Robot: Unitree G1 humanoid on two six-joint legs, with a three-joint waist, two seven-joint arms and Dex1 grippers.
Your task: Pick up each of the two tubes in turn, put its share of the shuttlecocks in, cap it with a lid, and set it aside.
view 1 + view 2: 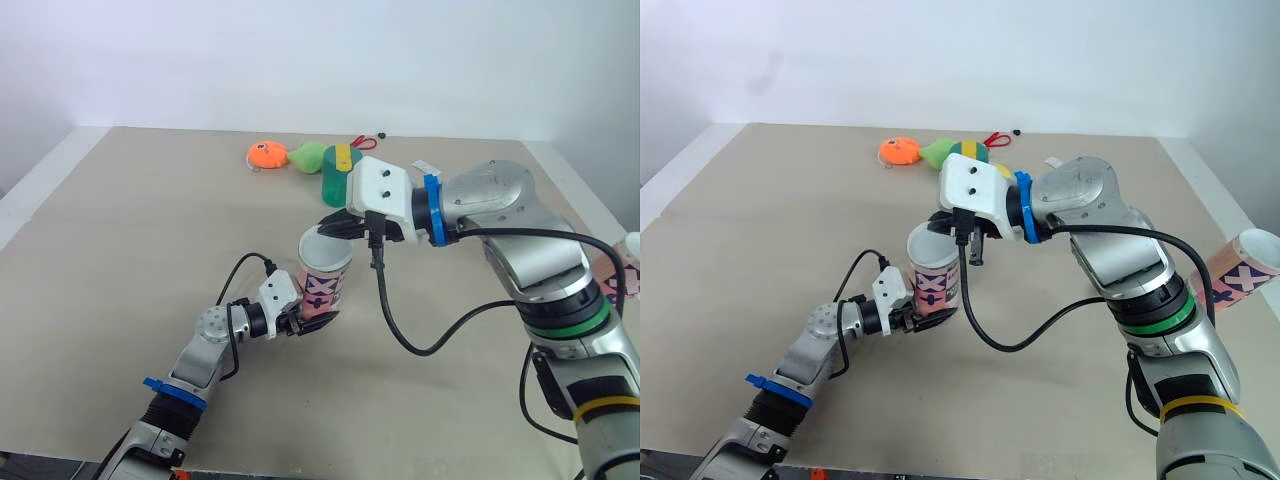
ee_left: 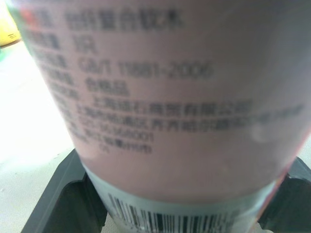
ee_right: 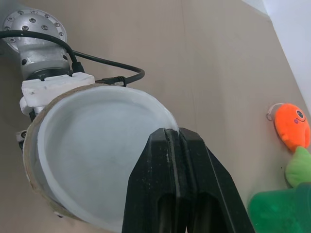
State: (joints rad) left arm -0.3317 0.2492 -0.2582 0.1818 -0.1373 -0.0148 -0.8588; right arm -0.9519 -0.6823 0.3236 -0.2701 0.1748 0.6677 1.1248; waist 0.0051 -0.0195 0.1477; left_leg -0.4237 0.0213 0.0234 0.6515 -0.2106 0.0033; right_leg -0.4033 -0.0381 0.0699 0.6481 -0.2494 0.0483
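A pink tube (image 1: pixel 324 276) with printed marks stands upright over the table, a white lid over its top. My left gripper (image 1: pixel 308 322) is shut on its lower end; the black fingers (image 2: pixel 54 195) flank the barcode band (image 2: pixel 180 218). My right gripper (image 3: pixel 174 134) is shut, with the edge of the lid between the fingers, and its tip rests at the far rim of the tube's mouth (image 3: pixel 97 160). The inside of the tube is hidden by the lid. A second pink tube (image 1: pixel 1240 272) lies at the far right of the table, its open end facing outward.
An orange plush fish (image 1: pixel 266 155), a green plush piece (image 1: pixel 308 156) and a green cylinder with a yellow label (image 1: pixel 337 176) lie behind the right gripper. A small red item (image 1: pixel 364 142) sits near the table's far edge. Black cables (image 1: pixel 400 330) hang from the right wrist.
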